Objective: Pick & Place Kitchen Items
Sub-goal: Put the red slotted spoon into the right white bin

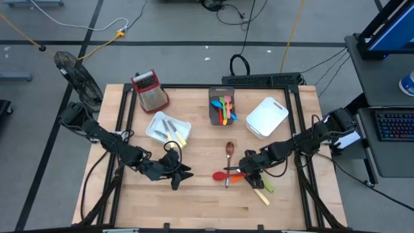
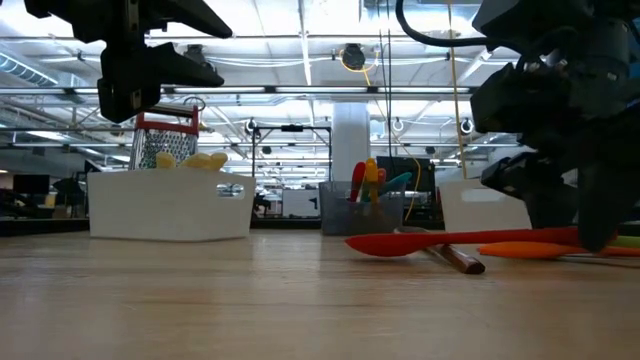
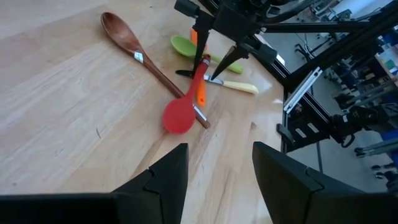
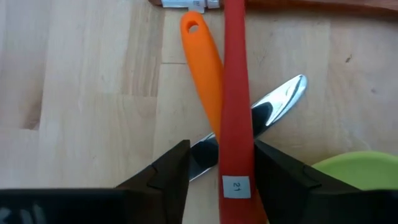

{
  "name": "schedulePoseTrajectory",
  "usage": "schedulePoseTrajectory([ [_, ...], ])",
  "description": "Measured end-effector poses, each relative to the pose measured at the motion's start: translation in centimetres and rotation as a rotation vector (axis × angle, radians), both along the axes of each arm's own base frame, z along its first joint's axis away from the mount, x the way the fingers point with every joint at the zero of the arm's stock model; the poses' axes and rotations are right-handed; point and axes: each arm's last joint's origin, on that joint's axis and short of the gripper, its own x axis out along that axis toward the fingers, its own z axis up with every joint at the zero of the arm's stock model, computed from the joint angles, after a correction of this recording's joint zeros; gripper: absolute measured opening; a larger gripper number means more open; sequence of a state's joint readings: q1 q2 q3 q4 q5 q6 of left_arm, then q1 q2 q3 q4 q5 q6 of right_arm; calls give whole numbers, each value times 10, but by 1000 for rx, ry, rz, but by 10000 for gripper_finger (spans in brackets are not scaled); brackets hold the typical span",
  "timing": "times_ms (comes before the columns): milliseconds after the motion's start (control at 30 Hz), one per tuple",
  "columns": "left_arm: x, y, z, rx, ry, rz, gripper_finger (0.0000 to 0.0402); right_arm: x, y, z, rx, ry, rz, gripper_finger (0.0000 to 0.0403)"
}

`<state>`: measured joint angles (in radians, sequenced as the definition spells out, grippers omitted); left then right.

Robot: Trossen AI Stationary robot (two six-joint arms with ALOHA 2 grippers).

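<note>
Red spoon [image 4: 236,112]: long flat handle, white label, crossing orange handle [image 4: 203,68].

A red spoon [image 4: 236,118] crosses an orange handle [image 4: 204,68] and a silver knife blade [image 4: 273,106]; a brown wooden spoon [image 3: 134,46] lies on the pale wood-grain surface [image 3: 62,124].

Bright, even overhead light; soft shadows; the low view's foreground blurs.

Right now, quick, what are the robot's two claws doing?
Left end effector: open, empty, above bare table.
Right end effector: open, fingers straddling the red spoon handle, not clamped.
</note>
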<state>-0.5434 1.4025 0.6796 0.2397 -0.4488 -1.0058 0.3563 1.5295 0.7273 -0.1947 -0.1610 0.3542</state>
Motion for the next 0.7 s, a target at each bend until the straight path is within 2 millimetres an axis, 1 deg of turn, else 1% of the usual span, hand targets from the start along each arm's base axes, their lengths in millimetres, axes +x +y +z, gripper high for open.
schedulePoseTrajectory([
  [133,0,0,0,4,2,-1,182,0,1,0,19,7,11,166],
  [500,0,0,0,8,2,-2,182,-1,1,0,23,10,14,142],
  [700,0,0,0,8,2,-2,182,-1,1,0,64,26,31,146],
])
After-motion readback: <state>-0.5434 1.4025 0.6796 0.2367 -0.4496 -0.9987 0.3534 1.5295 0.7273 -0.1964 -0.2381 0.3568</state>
